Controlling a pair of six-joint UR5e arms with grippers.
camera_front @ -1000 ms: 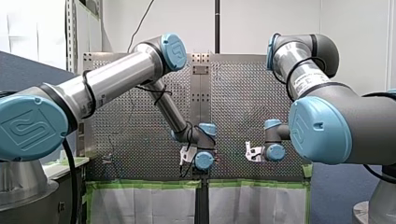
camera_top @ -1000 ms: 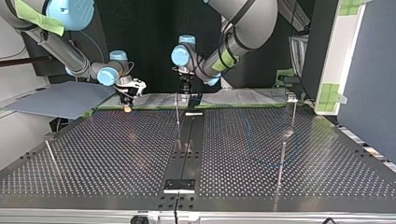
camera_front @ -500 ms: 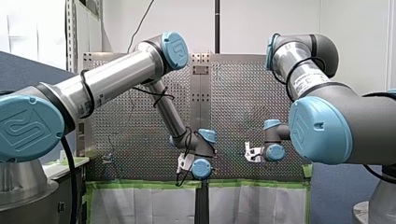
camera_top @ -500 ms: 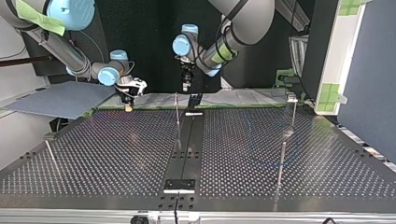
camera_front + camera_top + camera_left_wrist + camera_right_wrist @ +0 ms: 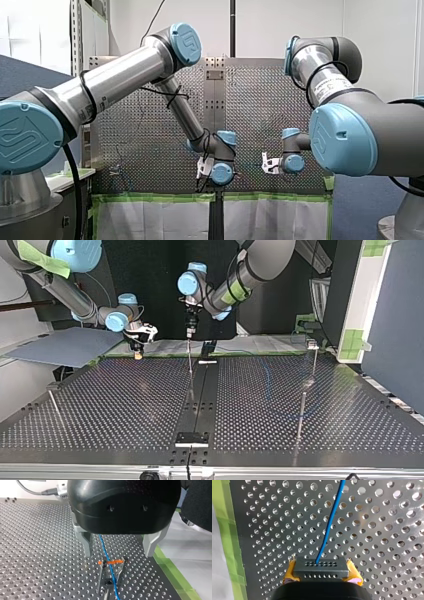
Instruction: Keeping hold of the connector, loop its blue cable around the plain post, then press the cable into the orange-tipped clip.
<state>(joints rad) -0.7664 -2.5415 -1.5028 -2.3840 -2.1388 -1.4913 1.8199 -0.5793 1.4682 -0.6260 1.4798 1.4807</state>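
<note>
My right pincer (image 5: 321,576) clamps the dark grey rectangular connector (image 5: 321,568) between its yellow pads (image 5: 290,576). From the connector the thin blue cable (image 5: 329,522) runs ahead over the perforated metal bench (image 5: 387,542). My left pincer (image 5: 118,555) hangs wide apart over the orange-tipped metal clip (image 5: 111,562), where the cable passes between the tips, and green tape (image 5: 172,575) edges the bench just beside it.

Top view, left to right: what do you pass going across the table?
Leaning post → my right end effector → my left end effector → nearer upright post → farther post.
</note>
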